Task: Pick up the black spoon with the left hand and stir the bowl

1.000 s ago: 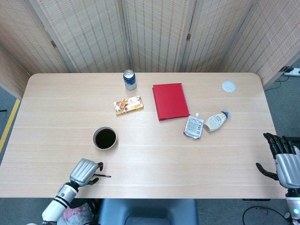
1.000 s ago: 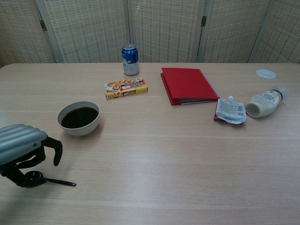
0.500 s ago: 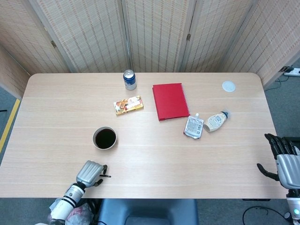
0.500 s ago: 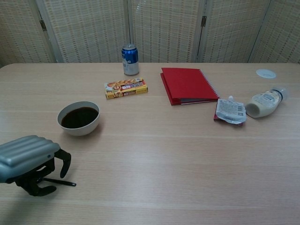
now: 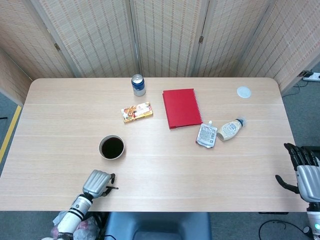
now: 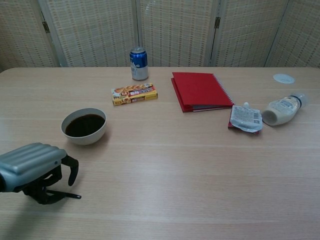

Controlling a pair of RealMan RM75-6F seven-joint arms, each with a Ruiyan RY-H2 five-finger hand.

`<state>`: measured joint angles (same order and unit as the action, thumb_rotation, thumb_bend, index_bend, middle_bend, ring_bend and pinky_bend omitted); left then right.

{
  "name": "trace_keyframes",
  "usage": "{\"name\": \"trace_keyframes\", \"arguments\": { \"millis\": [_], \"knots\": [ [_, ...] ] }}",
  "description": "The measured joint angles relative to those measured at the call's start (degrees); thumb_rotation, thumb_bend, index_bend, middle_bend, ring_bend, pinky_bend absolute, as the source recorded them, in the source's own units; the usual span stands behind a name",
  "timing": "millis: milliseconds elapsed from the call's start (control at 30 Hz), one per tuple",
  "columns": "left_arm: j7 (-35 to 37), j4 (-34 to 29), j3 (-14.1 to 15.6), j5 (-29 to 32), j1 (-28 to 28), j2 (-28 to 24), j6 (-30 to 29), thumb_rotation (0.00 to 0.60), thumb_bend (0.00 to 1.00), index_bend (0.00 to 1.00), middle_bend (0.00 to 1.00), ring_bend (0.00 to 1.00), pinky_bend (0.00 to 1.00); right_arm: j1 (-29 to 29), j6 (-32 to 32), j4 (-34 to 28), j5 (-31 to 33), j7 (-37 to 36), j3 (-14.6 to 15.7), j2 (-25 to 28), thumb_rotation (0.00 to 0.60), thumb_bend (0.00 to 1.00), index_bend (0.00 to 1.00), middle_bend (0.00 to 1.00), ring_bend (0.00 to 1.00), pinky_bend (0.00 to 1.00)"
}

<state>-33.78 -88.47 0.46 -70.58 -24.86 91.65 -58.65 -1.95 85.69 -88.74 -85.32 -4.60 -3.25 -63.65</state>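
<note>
Black spoon (image 6: 64, 194) is covered low on the counter (image 6: 180, 165) just in front of the bowl (image 6: 84, 125) by the left hand (image 6: 36, 167), fingers curled round its handle, presumably for the lift; right hand (image 5: 305, 172) is parked open, well right of the bowl.

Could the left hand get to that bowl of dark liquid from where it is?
Probably yes. The left hand sits over the black spoon near the table's front edge, and the bowl stands just beyond it with only bare tabletop between them.
</note>
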Motion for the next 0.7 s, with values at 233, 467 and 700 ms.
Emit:
{"name": "trace_keyframes", "arguments": {
  "millis": [233, 467, 700],
  "knots": [
    [-6.35, -1.02, 1.08, 0.38, -0.69, -0.16, -0.85, 0.6, 0.39, 0.53, 0.97, 0.91, 1.0, 0.17, 0.21, 0.01, -0.13, -0.07, 0.07, 0.0, 0.6, 0.16, 0.0, 0.1, 0.12, 0.08],
    [-11.83, -2.02, 1.63, 2.25, -1.78, 0.02, -1.04, 0.6, 0.39, 0.53, 0.97, 0.91, 1.0, 0.48, 0.49, 0.12, -0.09, -0.3, 0.13, -0.03, 0.6, 0.16, 0.0, 0.1, 0.12, 0.08],
    [-16.11, -2.8, 1.8, 4.48, -2.24, 1.24, -2.45, 0.6, 0.39, 0.53, 0.97, 0.92, 1.0, 0.55, 0.48, 0.32, -0.07, -0.59, 0.09, -0.03, 0.6, 0.16, 0.0, 0.1, 0.12, 0.08]
  ]
}}
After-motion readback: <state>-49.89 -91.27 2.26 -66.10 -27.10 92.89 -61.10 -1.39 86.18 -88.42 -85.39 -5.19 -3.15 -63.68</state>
